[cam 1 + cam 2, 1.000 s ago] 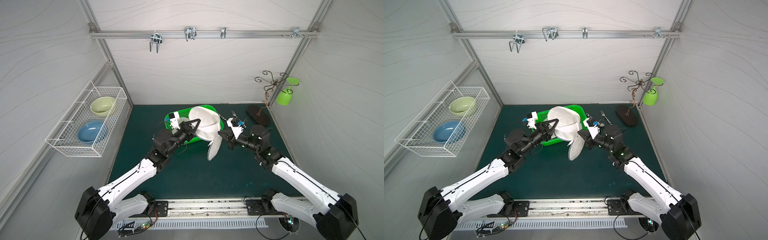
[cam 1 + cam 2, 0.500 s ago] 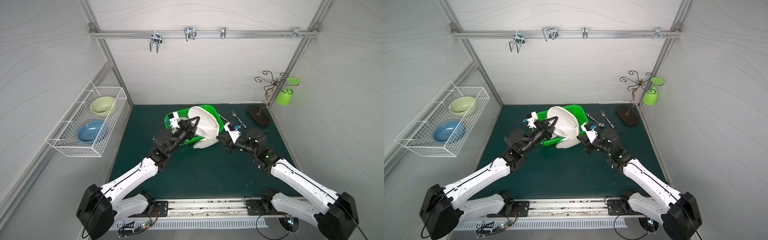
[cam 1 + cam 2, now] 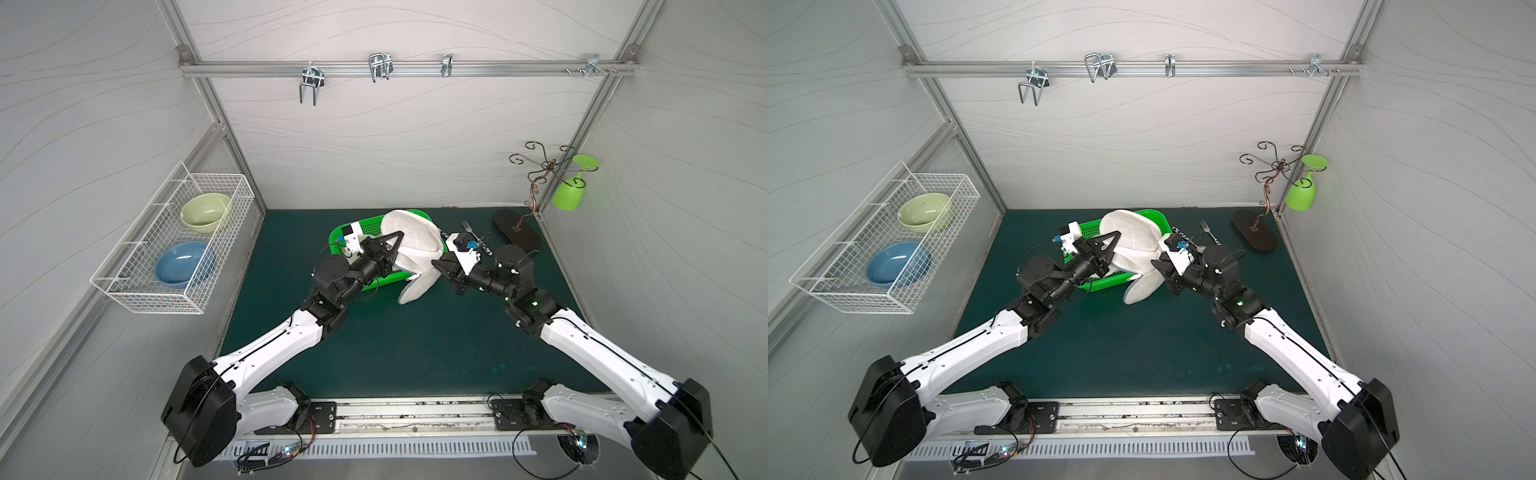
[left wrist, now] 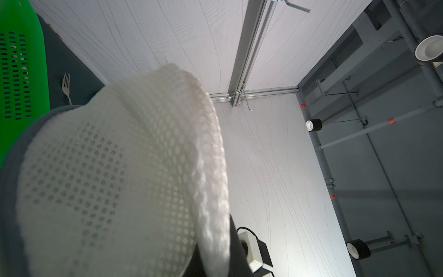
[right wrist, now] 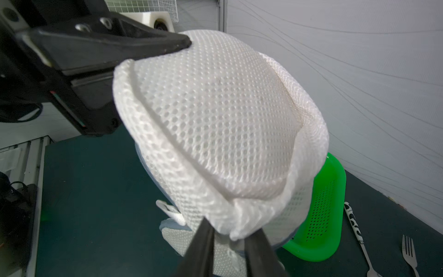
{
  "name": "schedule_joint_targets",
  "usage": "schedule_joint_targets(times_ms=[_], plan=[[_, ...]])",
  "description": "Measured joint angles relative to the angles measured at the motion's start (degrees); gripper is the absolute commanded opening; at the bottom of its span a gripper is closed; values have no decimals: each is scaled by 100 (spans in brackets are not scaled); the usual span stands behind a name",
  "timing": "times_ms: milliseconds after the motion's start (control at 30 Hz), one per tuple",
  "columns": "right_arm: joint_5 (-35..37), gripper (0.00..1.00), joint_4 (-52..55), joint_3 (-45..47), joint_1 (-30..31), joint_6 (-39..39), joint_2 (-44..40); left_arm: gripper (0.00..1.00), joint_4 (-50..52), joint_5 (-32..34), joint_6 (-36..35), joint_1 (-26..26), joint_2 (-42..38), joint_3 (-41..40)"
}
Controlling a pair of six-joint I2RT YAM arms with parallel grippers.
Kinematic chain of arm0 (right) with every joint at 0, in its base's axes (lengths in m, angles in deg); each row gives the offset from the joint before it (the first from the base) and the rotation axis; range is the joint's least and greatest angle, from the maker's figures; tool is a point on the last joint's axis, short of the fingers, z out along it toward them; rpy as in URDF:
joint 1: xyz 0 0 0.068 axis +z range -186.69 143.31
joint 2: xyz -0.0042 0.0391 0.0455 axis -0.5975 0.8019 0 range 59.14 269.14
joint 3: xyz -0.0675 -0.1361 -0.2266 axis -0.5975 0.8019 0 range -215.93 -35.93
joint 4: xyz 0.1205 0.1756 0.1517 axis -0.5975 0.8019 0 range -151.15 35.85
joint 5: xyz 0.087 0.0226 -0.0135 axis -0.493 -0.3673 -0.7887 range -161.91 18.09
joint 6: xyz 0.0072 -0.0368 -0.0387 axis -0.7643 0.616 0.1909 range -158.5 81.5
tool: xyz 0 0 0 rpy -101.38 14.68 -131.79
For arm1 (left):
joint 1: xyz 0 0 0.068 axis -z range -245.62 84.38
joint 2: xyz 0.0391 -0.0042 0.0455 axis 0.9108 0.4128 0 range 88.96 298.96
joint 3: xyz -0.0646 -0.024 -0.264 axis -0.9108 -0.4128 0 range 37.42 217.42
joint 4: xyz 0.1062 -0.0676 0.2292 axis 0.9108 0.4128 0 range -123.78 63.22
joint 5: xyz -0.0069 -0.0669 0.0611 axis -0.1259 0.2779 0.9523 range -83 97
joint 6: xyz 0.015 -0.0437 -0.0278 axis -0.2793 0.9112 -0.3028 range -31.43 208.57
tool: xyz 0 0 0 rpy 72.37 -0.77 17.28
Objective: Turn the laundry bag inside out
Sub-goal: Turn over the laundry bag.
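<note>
Above the basket (image 3: 371, 226)'s left half, the left gripper (image 3: 398, 243) pinches the bag (image 3: 415, 245)'s rim; the bag hangs over the basket, one flap drooping past its front. Right of the basket, the right gripper (image 3: 435, 264) pinches a fold.

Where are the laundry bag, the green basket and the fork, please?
laundry bag (image 3: 415, 245): in a top view, domed mesh middle.
green basket (image 5: 322, 211): right wrist view, perforated wall.
fork (image 5: 408, 250): right wrist view, tines.
</note>
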Motion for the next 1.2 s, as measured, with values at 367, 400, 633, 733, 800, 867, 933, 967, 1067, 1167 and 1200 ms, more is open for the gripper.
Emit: schedule_joint_targets(times_ms=[367,400,633,733,800,867,933,967,1067,1167,1200], plan=[[-168,0,-881,90,315,-802,645,0,-586,348,444,0,24,-72],[-162,0,-940,90,339,-890,717,0,-638,417,520,0,24,-125],[39,61,-605,173,90,-1139,365,0,-452,763,719,-35,-114,-382],[105,67,-127,389,-216,-981,-407,0,85,734,529,-133,-396,-374],[140,67,267,461,-402,-584,-994,0,601,627,264,-208,-577,-289],[146,67,597,420,-481,-44,-1392,0,1064,446,-55,-256,-645,-114],[142,67,907,273,-490,494,-1532,0,1443,236,-354,-289,-645,79],[131,67,1060,129,-494,850,-1523,0,1604,101,-494,-293,-638,168],[-70,65,1318,-297,-492,1604,-1283,0,1714,-262,-699,-291,-597,267],[-367,66,1475,-629,-358,2229,-940,0,1694,-485,-723,-289,-525,267],[-452,66,1506,-699,-238,2417,-833,0,1694,-546,-723,-289,-507,267]])
